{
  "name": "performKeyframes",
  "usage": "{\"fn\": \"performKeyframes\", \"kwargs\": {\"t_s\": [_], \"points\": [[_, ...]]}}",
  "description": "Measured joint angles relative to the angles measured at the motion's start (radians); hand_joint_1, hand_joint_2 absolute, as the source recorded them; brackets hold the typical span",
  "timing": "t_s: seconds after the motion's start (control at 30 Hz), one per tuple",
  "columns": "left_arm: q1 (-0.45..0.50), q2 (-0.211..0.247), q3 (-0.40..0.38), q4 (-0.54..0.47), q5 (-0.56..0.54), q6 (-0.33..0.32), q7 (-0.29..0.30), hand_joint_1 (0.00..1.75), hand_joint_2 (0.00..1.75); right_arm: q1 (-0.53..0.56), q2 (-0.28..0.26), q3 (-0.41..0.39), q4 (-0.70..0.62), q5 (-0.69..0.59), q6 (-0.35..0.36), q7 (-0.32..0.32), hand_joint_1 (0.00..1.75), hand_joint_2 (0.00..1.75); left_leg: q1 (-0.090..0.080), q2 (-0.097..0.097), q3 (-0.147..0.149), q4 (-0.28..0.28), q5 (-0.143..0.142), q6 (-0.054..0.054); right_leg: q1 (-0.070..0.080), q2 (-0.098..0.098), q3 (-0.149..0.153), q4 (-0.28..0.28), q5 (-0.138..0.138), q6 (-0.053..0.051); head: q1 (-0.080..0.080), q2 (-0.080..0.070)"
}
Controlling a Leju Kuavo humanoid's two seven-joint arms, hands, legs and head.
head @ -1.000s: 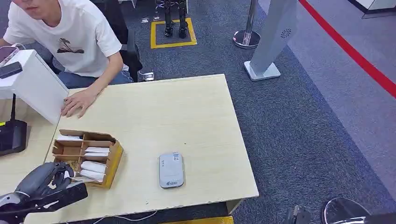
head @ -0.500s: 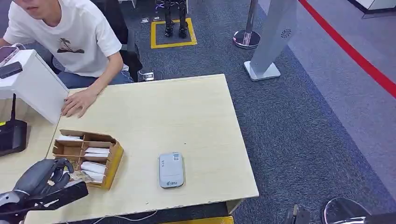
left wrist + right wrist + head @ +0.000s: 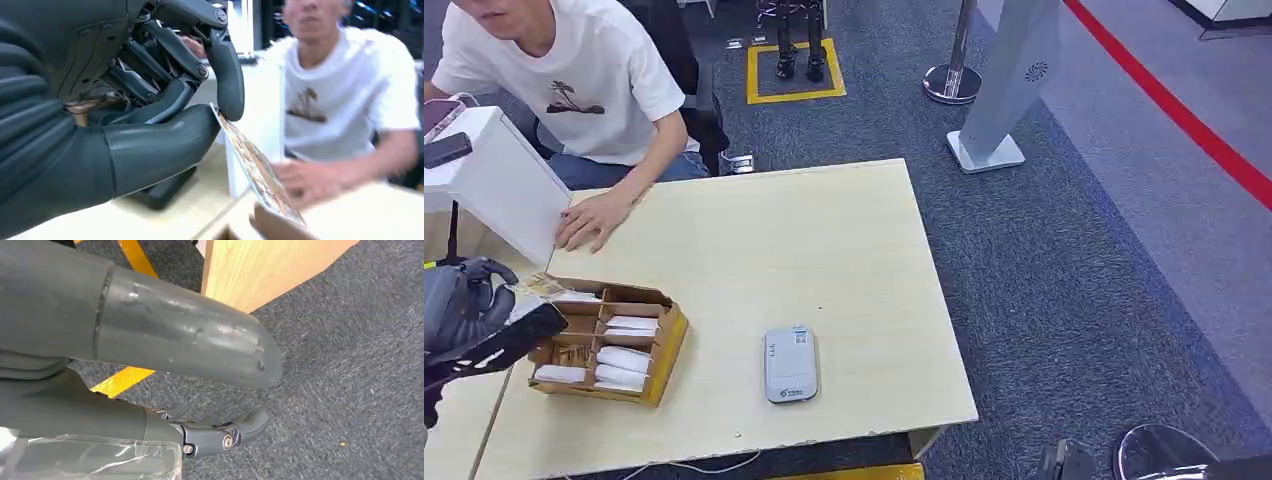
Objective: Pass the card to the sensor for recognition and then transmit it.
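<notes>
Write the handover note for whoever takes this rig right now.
Left hand: pinches the card between thumb and fingers, raised beside the cardboard tray.
Right hand: hangs low over the carpet beside the table, holding nothing, fingers apart.
Sensor: grey, flat on the table, right of the tray.
Done: card picked.
Left: bring it to the sensor, then pass it on.

Left hand (image 3: 464,300) is raised at the near left, thumb (image 3: 150,145) and a finger pinching a card (image 3: 257,170); right hand (image 3: 180,365) hangs low, fingers apart, holding nothing.
</notes>
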State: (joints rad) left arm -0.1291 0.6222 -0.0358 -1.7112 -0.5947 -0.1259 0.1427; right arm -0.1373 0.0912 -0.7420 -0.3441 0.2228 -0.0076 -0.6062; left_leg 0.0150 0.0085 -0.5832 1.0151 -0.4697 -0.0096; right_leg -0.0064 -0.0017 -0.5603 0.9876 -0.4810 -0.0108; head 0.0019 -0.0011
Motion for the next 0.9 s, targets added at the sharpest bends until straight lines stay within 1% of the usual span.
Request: {"fn": "performKeyframes", "kwargs": {"t_s": [0.1, 0.23, 0.43, 0.6, 0.73, 0.9], "points": [[-0.068, -0.009, 0.046, 0.063, 0.012, 0.017, -0.013, 1.75, 1.75, -0.001, -0.001, 0.0, -0.005, 0.008, 0.0, 0.005, 0.0, 0.0, 0.0, 0.0, 0.0, 0.0, 0.0, 0.0, 0.0, 0.0, 0.0, 0.0, 0.0, 0.0, 0.0, 0.0], [-0.151, -0.02, 0.081, 0.154, 0.007, 0.045, -0.013, 1.75, 1.75, -0.003, -0.002, 0.0, -0.013, 0.015, -0.002, 0.01, 0.0, 0.0, 0.0, 0.0, 0.0, 0.0, 0.0, 0.0, 0.0, 0.0, 0.0, 0.0, 0.0, 0.0, 0.0, 0.0], [-0.286, -0.043, 0.112, 0.378, -0.071, 0.128, -0.021, 1.75, 1.75, -0.016, -0.002, 0.009, -0.022, 0.026, -0.015, 0.031, 0.0, 0.0, 0.0, 0.0, 0.0, 0.0, 0.001, -0.001, 0.0, 0.0, 0.0, 0.0, 0.0, 0.0, 0.0, 0.0], [-0.379, -0.07, 0.116, 0.544, -0.109, 0.152, -0.032, 1.75, 1.75, -0.022, -0.004, 0.024, -0.03, 0.022, -0.021, 0.042, 0.0, 0.0, 0.0, 0.0, 0.0, 0.0, 0.001, -0.001, 0.0, 0.0, 0.0, 0.0, 0.001, 0.0, 0.0, 0.0], [-0.422, -0.1, 0.115, 0.623, -0.124, 0.159, -0.043, 1.75, 1.75, -0.025, -0.006, 0.029, -0.037, 0.017, -0.02, 0.043, 0.0, 0.0, 0.0, 0.0, 0.0, 0.0, 0.001, -0.001, 0.0, 0.0, 0.0, 0.0, 0.001, 0.0, 0.0, 0.0], [-0.449, -0.138, 0.112, 0.666, -0.135, 0.158, -0.05, 1.75, 1.75, -0.027, -0.01, 0.029, -0.038, 0.015, -0.018, 0.043, 0.0, 0.0, 0.0, 0.001, 0.0, 0.0, 0.001, -0.001, 0.0, 0.001, 0.0, 0.0, 0.001, 0.0, 0.0, 0.0]]}}
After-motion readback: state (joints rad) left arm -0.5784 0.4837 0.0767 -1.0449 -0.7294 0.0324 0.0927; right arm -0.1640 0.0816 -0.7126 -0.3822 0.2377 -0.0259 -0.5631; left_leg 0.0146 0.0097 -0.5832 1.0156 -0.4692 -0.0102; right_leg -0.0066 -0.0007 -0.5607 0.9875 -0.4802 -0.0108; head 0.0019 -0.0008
